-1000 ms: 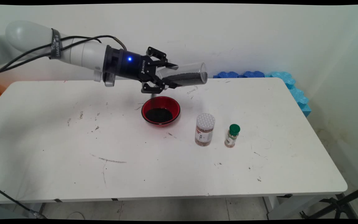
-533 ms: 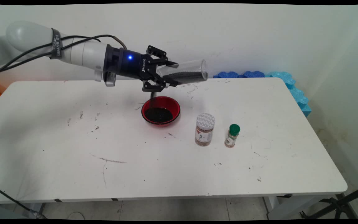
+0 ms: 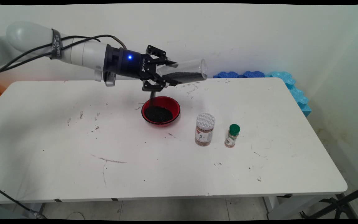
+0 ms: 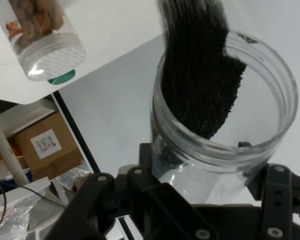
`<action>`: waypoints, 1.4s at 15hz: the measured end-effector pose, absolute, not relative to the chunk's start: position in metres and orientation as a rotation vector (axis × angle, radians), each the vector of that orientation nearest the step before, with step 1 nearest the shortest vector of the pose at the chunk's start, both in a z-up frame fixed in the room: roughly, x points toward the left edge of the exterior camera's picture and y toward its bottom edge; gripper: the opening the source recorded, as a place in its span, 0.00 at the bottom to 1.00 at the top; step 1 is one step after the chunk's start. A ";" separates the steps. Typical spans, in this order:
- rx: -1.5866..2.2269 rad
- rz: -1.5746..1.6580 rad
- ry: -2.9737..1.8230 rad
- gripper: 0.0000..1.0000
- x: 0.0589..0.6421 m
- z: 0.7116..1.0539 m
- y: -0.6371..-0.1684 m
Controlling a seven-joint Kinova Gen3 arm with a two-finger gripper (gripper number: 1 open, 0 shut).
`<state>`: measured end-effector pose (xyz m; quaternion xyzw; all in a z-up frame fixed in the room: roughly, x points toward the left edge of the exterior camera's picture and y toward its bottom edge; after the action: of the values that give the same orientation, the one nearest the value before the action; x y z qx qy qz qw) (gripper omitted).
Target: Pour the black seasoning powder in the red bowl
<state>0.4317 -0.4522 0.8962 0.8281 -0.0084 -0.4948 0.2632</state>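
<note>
Though gripper [image 3: 162, 76] clamps jar [image 3: 186, 73], mouth visible.

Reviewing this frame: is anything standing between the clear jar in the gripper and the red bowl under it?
Nothing visible does. The gripper holds the clear jar on its side above the table, and the red bowl lies below with open air between. The white-lidded jar and green-capped bottle stand off to the bowl's right.
</note>
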 end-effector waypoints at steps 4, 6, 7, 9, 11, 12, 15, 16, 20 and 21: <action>2.239 -1.325 -0.055 0.00 0.433 0.895 -0.452; 2.236 -1.309 -0.095 0.00 0.433 0.895 -0.452; 2.234 -1.296 -0.124 0.00 0.434 0.894 -0.452; 2.224 -1.264 -0.196 0.00 0.434 0.894 -0.453; 2.203 -1.216 -0.304 0.00 0.435 0.894 -0.454; 2.190 -1.193 -0.358 0.00 0.435 0.895 -0.455; 2.146 -1.131 -0.506 0.00 0.434 0.897 -0.455; 2.125 -1.106 -0.566 0.00 0.433 0.898 -0.455; 2.063 -1.037 -0.729 0.00 0.432 0.900 -0.454; 2.039 -1.015 -0.781 0.00 0.431 0.901 -0.454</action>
<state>0.4314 -0.4536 0.9011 0.7906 -0.3026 -0.3936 0.3585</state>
